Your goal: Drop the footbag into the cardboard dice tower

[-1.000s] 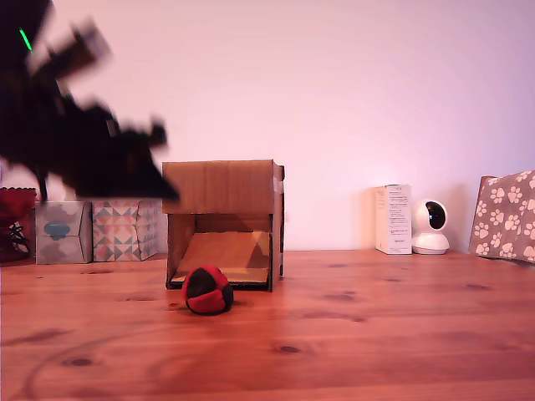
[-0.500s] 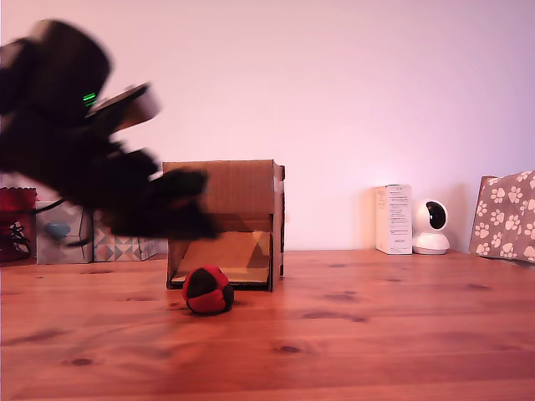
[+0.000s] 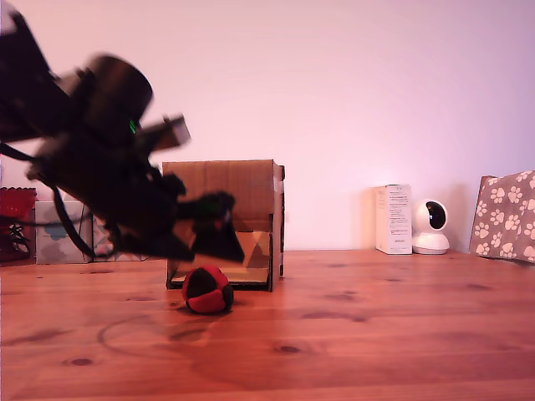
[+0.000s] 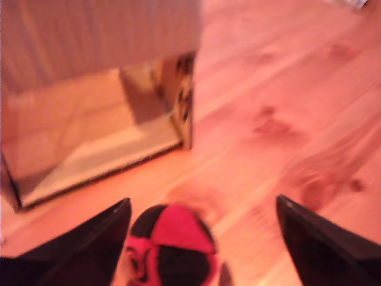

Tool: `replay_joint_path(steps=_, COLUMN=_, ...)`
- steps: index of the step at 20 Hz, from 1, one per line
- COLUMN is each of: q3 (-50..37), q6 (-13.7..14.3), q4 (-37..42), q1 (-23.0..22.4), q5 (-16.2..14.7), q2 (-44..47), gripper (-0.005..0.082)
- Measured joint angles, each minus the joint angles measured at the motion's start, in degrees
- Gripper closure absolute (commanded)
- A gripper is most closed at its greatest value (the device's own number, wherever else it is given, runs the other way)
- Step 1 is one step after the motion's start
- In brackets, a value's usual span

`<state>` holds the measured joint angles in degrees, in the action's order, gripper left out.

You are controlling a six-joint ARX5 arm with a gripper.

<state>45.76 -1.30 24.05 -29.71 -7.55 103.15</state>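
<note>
The red and black footbag [image 3: 207,290] lies on the wooden table just in front of the cardboard dice tower [image 3: 238,190], whose lower front opening shows a sloped ramp [image 4: 89,128]. My gripper [image 3: 216,232] is blurred and hangs low in front of the tower, just above the footbag. In the wrist view its two dark fingers [image 4: 77,250] stand wide apart, the gripper [image 4: 202,238] open, with the footbag [image 4: 171,243] between them and nearer one finger. Nothing is held.
Small patterned boxes [image 3: 58,232] stand behind the arm at the exterior view's left. A white carton [image 3: 392,219], a white round camera [image 3: 430,226] and a paw-print bag [image 3: 506,215] stand at the back right. Bare wooden tabletop [image 3: 351,334] fills the front.
The arm has swung down and toward the exterior view's right, from high at the left to low in front of the tower over the footbag. Footbag and tower have not moved.
</note>
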Motion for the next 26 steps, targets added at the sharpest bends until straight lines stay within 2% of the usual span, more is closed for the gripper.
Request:
replay_joint_path(steps=3, q3=0.6, q6=0.0, q4=-0.8, q1=0.0, q5=0.1, q2=3.0, gripper=0.0027)
replay_joint_path(steps=4, q3=0.6, q6=0.0, q4=-1.2, q1=0.0, q5=0.2, q2=3.5, gripper=0.0095)
replay_joint_path(steps=7, q3=0.6, q6=0.0, q4=-1.8, q1=0.0, q5=1.8, q2=3.5, gripper=0.0422)
replay_joint_path(steps=8, q3=0.6, q6=0.0, q4=-1.9, q1=0.0, q5=2.0, q2=3.5, gripper=0.0500)
replay_joint_path(steps=10, q3=0.6, q6=0.0, q4=-1.8, q1=0.0, q5=2.1, q2=3.5, gripper=0.0586)
replay_joint_path(steps=13, q3=1.1, q6=0.0, q4=-2.3, q1=0.0, q5=1.7, q2=3.4, gripper=0.0607)
replay_joint_path(steps=16, q3=1.5, q6=0.0, q4=-8.6, q1=0.0, q5=1.7, q2=0.3, gripper=0.0607)
replay_joint_path(steps=21, q3=1.5, q6=-0.1, q4=-21.4, q1=0.0, q5=1.1, q2=-18.2, gripper=0.0607)
replay_joint_path(steps=23, q3=1.7, q6=-0.1, q4=-24.5, q1=0.0, q5=1.1, q2=-24.7, gripper=0.0607)
replay_joint_path(steps=26, q3=1.7, q6=-0.1, q4=-25.9, q1=0.0, q5=1.1, q2=-29.7, gripper=0.0607)
